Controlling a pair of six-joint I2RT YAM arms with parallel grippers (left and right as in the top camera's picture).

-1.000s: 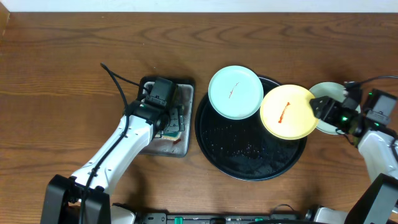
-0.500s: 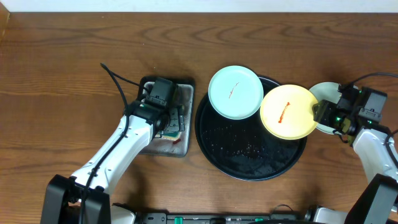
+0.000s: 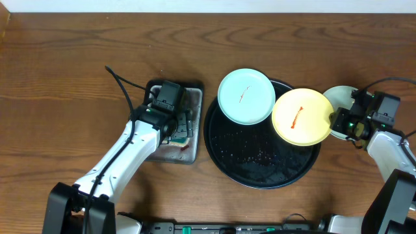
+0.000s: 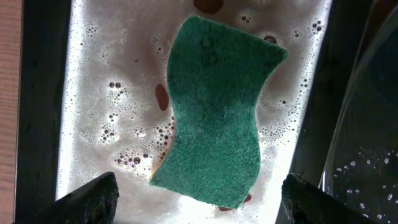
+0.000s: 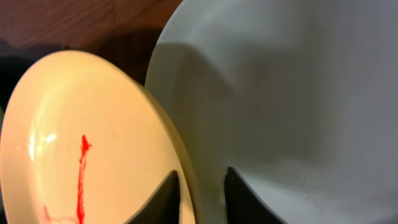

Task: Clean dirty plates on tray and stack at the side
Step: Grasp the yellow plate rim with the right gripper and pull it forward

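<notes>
The black tray (image 3: 260, 170) holds a mint-blue plate (image 3: 246, 96) at its upper left and a yellow plate (image 3: 300, 117) at its right rim, both with a red sauce smear. A third pale plate (image 3: 342, 97) lies off the tray at the right, partly under the yellow one. My right gripper (image 3: 337, 121) has narrowed onto the yellow plate's (image 5: 81, 155) right rim, one finger on each side (image 5: 202, 177), with the pale plate (image 5: 298, 93) behind. My left gripper (image 4: 199, 180) hangs open over a green sponge (image 4: 214, 112) in soapy water.
A rectangular grey metal pan (image 3: 195, 97) with foamy water sits left of the tray, the left arm reaching over it. Bare wooden table (image 3: 65, 78) lies left and behind. The tray's front half carries only water droplets.
My right gripper has moved slightly down at the yellow plate's rim and its jaws have narrowed onto it. The left arm and the plates have not moved.
</notes>
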